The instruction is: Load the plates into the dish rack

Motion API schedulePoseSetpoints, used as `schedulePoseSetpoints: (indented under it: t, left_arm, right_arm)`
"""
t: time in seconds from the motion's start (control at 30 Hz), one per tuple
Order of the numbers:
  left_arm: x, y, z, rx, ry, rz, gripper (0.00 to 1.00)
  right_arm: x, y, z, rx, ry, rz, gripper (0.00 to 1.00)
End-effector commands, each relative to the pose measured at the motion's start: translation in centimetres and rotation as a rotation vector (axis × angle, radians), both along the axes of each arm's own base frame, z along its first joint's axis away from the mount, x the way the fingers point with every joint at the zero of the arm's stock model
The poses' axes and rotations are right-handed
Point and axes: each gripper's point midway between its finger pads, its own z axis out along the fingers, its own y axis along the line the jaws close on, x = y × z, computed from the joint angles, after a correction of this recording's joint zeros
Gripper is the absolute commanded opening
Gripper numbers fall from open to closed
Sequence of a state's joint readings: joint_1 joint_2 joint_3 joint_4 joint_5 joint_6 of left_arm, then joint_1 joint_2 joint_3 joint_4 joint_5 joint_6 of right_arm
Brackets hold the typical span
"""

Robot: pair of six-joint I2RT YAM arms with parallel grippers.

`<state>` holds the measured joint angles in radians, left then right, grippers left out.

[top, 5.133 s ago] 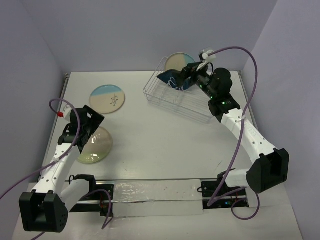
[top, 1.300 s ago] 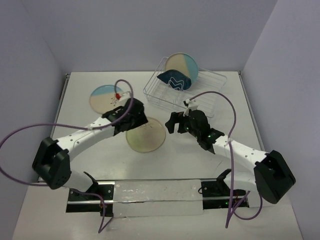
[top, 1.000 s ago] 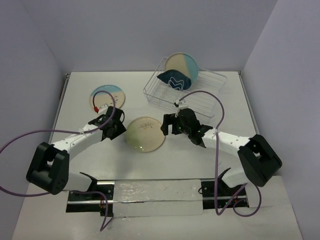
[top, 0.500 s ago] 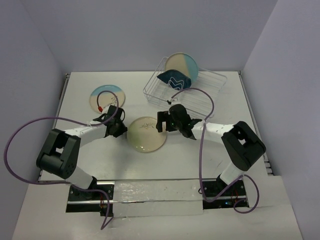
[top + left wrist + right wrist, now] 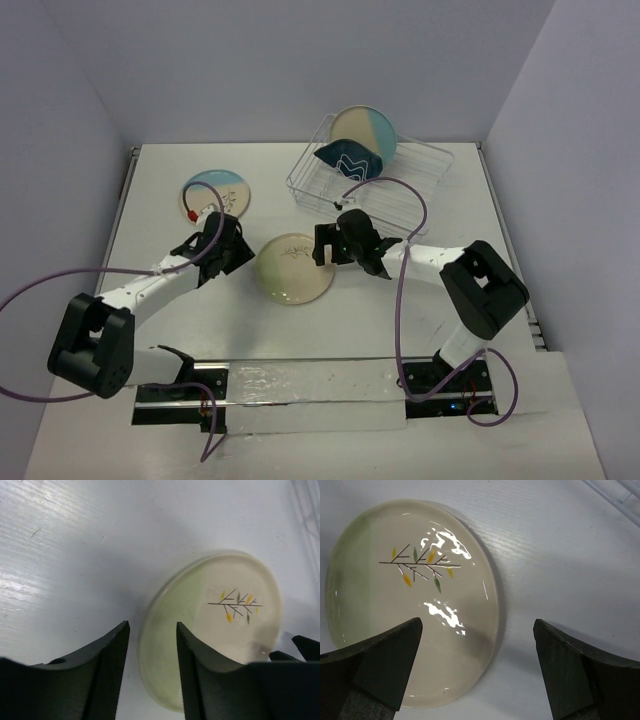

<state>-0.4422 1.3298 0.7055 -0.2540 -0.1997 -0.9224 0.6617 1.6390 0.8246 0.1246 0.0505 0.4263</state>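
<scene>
From above, the cream plate (image 5: 292, 268) lies flat on the table (image 5: 270, 170), short of the dish rack (image 5: 422, 168), the left gripper (image 5: 240, 256) and right gripper (image 5: 320, 248) at opposite edges. The left wrist view shows jaws partly spread over its rim; the right wrist view shows jaws spread wide at the other rim, where a shallow bite on glazed ceramic could let it slip.

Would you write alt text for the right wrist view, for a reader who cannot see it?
A cream plate with a sprig motif lies on the white table, its right rim between the open jaws of the right gripper. A corner of the wire rack shows at top right.
</scene>
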Motion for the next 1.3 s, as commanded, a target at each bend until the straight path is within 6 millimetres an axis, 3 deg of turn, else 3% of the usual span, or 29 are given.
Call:
schedulePoseSetpoints:
  t: [0.0, 0.1, 0.23, 0.3, 0.47, 0.53, 0.97, 1.27]
  left_arm:
    - [-0.3, -0.8, -1.2, 0.027, 0.032, -0.043, 0.68]
    - [-0.7, -1.6, -2.8, 0.055, 0.084, -0.072, 0.89]
    - [-0.9, -1.2, -3.9, 0.135, 0.134, -0.059, 0.88]
    - [-1.0, -1.2, -4.4, 0.163, 0.154, -0.066, 0.79]
    - [-1.2, -1.6, -5.6, 0.207, 0.199, -0.084, 0.36]
    - [-1.5, -1.7, -6.1, 0.225, 0.213, -0.097, 0.28]
    - [-2.1, -1.7, -6.7, 0.263, 0.226, -0.122, 0.07]
    - [-2.5, -2.9, -7.5, 0.244, 0.231, -0.162, 0.06]
  right_arm:
    - [0.8, 0.6, 1.2, 0.019, -0.034, -0.016, 1.00]
    - [0.8, 0.3, 1.3, 0.012, -0.041, -0.020, 1.00]
    - [0.7, 0.2, 1.7, 0.012, -0.052, -0.020, 1.00]
    - [0.7, 0.1, 1.7, 0.011, -0.053, -0.021, 1.00]
    - [0.7, 0.1, 1.4, 0.008, -0.048, -0.025, 1.00]
    - [0.7, 0.1, 1.2, 0.006, -0.043, -0.020, 1.00]
    - [-0.1, 0.6, -0.8, 0.013, 0.022, -0.001, 0.98]
    - [-1.3, 2.0, -2.6, 0.053, 0.100, 0.051, 0.96]
